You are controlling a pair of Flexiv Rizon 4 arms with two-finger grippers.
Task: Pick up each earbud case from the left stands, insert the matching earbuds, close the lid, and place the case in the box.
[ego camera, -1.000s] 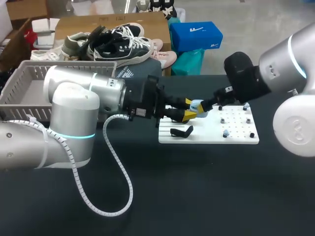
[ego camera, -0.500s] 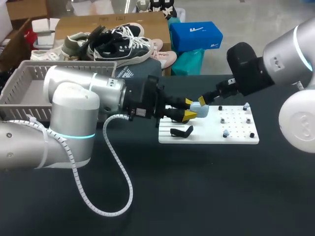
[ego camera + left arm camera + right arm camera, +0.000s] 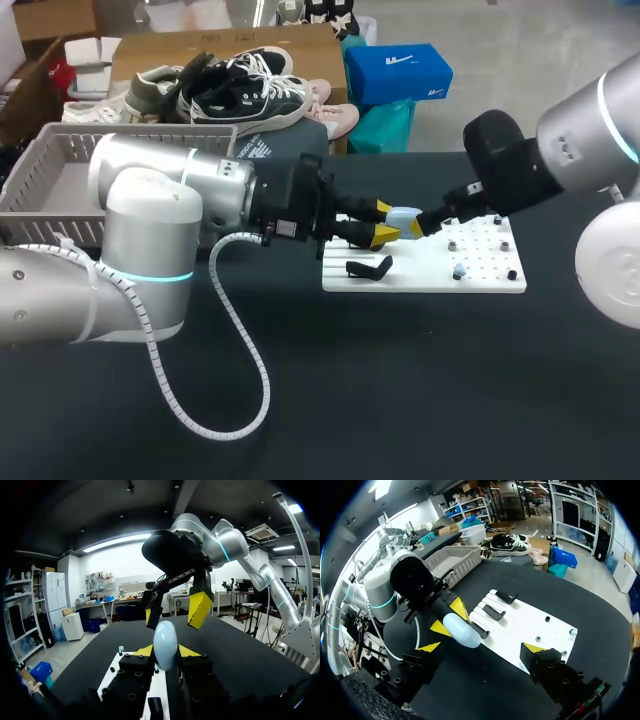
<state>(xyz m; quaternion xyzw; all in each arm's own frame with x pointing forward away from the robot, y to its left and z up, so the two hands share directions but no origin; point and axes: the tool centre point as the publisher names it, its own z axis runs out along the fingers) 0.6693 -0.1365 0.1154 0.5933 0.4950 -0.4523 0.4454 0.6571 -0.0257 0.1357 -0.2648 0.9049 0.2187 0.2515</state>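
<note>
Black worktop (image 3: 420, 390) all round, and over it the 2 arms meet nose to nose above the white stand board (image 3: 480, 282). In from the left side is the left hand (image 3: 385, 222), and it is pinching the pale blue earbud case (image 3: 405, 216) between its 2 yellow tips, 1 on each side, with the case held up in the air clear of the board. From the left wrist the case stands upright right between those tips, its rounded end poking out ahead. Just beside the case, on the side away from the left arm, is the right hand (image 3: 432, 222). The right wrist view shows its fingers (image 3: 431, 648) spread wide, the case sitting in the gap ahead with neither tip on it. Down on the board, black stands (image 3: 494, 612) lie at the end under the left hand. The other end carries small pegs and a few tiny pieces (image 3: 458, 270), too small to tell what they are. Over at the worktop's back left sits the grey slotted basket (image 3: 50, 185), well apart from the case.
</note>
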